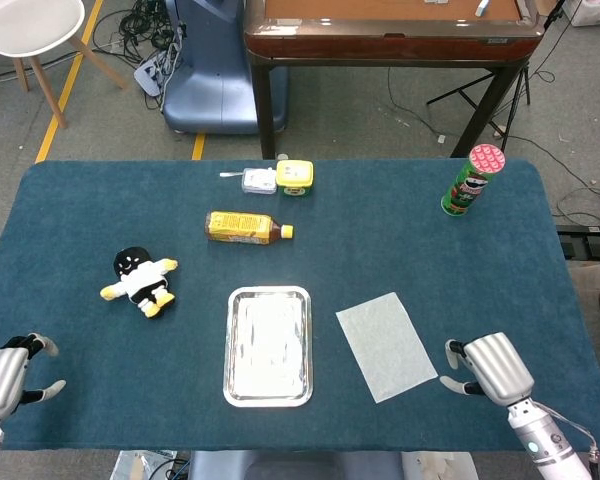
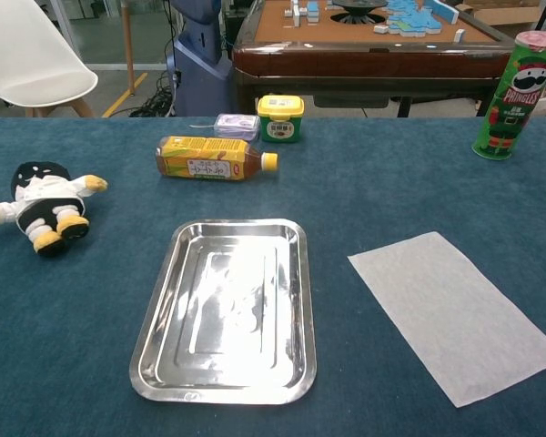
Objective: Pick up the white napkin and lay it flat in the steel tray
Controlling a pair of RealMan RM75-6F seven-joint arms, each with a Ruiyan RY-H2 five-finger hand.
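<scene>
Two hands visible from the head view. Right hand low near the table's front edge, just beside the near right corner of the thin white rectangular napkin, fingers spread, holding nothing, no contact that can be made out. Left hand down at the front left corner, fingers loosely apart, also empty. Napkin lying flat on the dark blue felt-like tabletop, right of the shiny rectangular steel tray.

Chest view: no hands in frame. Same napkin flat beside the tray, not touching.
</scene>
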